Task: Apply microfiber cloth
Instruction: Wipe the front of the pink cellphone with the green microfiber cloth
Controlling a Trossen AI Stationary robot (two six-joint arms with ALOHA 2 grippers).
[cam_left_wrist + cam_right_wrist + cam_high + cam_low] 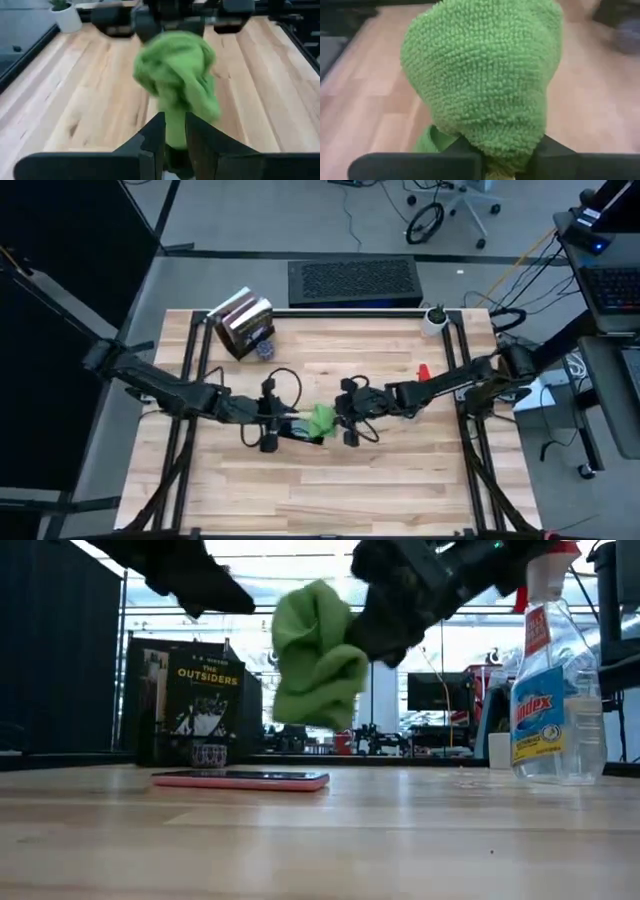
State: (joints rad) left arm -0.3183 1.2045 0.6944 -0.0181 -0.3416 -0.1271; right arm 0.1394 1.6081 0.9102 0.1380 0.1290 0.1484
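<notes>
Spanning the scene, the wooden tabletop [400, 840] carries a flat pink-edged phone [240, 779]. Bunched above that phone — clear of it — hangs the microfiber cloth [315, 655], clamped in the right pincer [352, 420] alone — the left pincer [272, 425] close by.

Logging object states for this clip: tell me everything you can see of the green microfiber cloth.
The microfiber cloth is bright green, with a nubby looped pile, bunched into a rounded wad with a fold hanging below. It hangs in the air above the wooden table, near its middle, touching neither the table nor the flat pink-edged device lying under it. The right gripper pinches it from one side, and the left gripper is close by on the other, its fingers not holding it.
</notes>
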